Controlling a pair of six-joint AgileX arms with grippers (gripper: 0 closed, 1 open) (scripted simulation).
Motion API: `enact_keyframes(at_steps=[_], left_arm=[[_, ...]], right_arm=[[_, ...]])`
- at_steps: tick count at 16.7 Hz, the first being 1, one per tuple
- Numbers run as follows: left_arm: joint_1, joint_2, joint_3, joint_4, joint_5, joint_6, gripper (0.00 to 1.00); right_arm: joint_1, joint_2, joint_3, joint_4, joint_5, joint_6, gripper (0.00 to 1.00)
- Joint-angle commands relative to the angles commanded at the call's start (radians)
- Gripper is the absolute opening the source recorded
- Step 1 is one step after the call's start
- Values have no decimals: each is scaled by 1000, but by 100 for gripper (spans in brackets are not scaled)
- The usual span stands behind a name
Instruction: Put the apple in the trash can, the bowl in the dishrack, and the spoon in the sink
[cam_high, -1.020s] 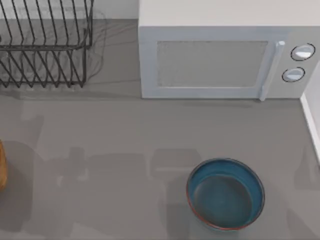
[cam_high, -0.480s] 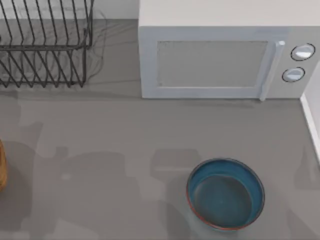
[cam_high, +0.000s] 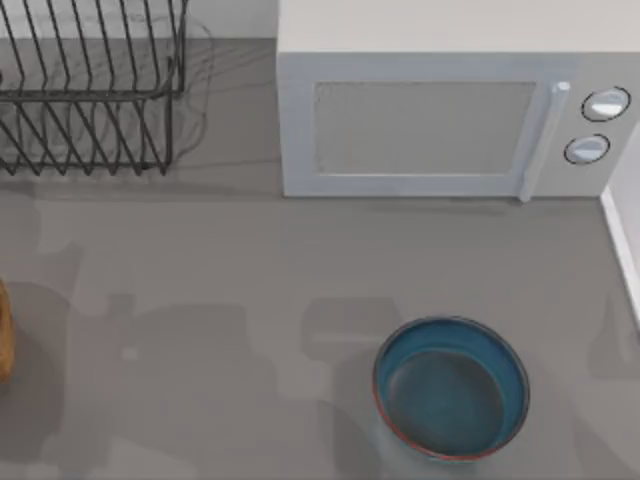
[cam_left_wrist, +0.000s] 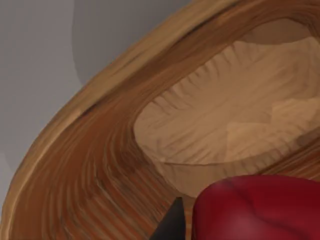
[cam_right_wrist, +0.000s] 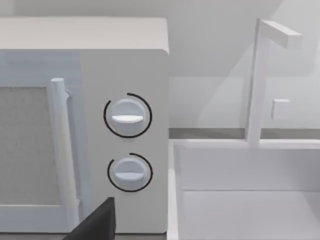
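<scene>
the left gripper's dark finger (cam_left_wrist: 170, 225) shows in its wrist view just beside the small glossy red apple (cam_left_wrist: 257, 207), above the hollow of a brown wooden ribbed basket (cam_left_wrist: 100, 165); whether it pinches the fruit i cannot tell. a dark finger tip of the right gripper (cam_right_wrist: 97, 222) faces the white microwave (cam_right_wrist: 125, 135) with two round dials and the white sink (cam_right_wrist: 245, 200) beside it. on the grey table (cam_high: 250, 260), the teal-blue bowl with reddish rim (cam_high: 451, 388) sits near the front right, and the dark grey wire dishrack (cam_high: 90, 90) stands at the back left.
</scene>
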Motion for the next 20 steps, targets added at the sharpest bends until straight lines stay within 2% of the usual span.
enact_keyframes(at_steps=[4,5,15,20], left_arm=[[0,0,0,0,0,0,98],[0,0,0,0,0,0,100],[-2,-9,-5,5,0,-10,100],[-26,-176,-124,113,-1,-200,100]], right_arm=[[0,0,0,0,0,0,100],[0,0,0,0,0,0,100],[0,0,0,0,0,0,100],[0,0,0,0,0,0,100]])
